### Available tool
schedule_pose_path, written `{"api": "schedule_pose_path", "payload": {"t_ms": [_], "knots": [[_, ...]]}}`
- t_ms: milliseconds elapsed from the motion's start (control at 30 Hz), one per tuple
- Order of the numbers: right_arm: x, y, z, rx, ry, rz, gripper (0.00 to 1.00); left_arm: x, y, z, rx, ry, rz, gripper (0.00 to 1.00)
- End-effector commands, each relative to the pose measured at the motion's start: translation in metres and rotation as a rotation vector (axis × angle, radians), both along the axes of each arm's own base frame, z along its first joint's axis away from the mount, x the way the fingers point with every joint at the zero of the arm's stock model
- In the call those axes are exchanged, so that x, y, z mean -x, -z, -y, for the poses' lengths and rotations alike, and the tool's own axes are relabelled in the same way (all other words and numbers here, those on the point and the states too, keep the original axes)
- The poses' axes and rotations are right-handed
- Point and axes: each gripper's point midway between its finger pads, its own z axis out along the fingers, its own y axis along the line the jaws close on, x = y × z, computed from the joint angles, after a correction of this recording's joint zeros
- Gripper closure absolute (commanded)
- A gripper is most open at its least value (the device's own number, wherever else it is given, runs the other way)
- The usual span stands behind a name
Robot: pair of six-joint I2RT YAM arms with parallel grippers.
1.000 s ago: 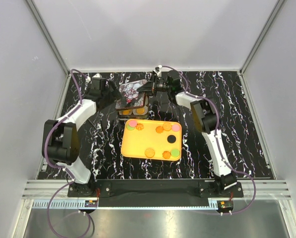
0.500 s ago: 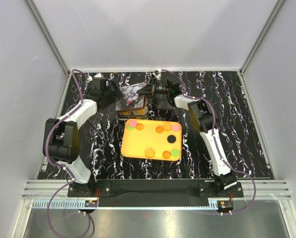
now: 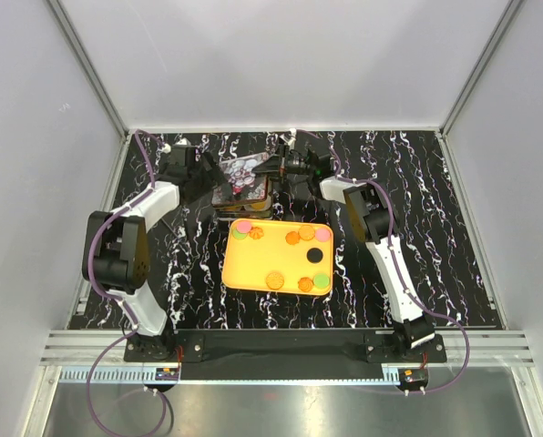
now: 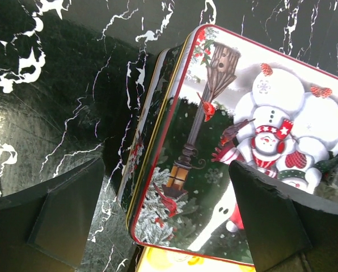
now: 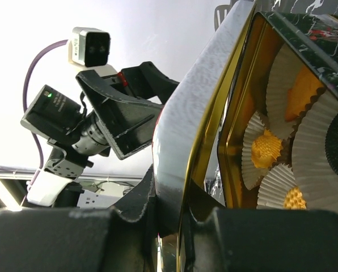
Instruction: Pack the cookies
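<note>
A Christmas tin lid [image 3: 244, 171] with a snowman picture is tilted over the tin base [image 3: 245, 204]. My right gripper [image 3: 277, 166] is shut on the lid's rim [image 5: 197, 113], with a finger on each side [image 5: 183, 209]. White paper cups [image 5: 279, 181] in the base hold orange cookies [image 5: 265, 147]. My left gripper [image 3: 206, 178] is open; its fingers [image 4: 67, 209] stand wide either side of the lid's corner [image 4: 214, 170], not touching it. Several orange, pink-green and black cookies [image 3: 292, 238] lie on the yellow tray [image 3: 253, 264].
The tray lies in front of the tin, mid-table. Black marbled tabletop [image 3: 417, 228] stretches to the right and left of it. White enclosure walls stand close behind the tin. The left arm's camera [image 5: 89, 48] shows opposite the lid in the right wrist view.
My left gripper has moved slightly down beside the lid's left corner. The right gripper has moved slightly down and the lid is tilted up more steeply.
</note>
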Motion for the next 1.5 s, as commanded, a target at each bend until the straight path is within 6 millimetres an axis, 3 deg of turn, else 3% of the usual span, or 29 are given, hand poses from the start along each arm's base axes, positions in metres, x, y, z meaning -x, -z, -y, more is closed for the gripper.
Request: {"api": "schedule_pose_path", "payload": {"t_ms": [0,900,1467], "knots": [[0.004,-0.015,0.008,-0.042,-0.024,0.062,1.0,-0.012,-0.01,0.005,0.033,0.011,0.048,0.01],[-0.004,0.011,0.009,0.0,-0.006,0.036,0.97,-0.014,-0.001,0.012,0.085,0.042,0.047,0.02],[-0.006,0.015,0.035,-0.014,0.052,-0.008,0.76,-0.011,0.021,0.013,0.067,0.041,-0.022,0.03]]}}
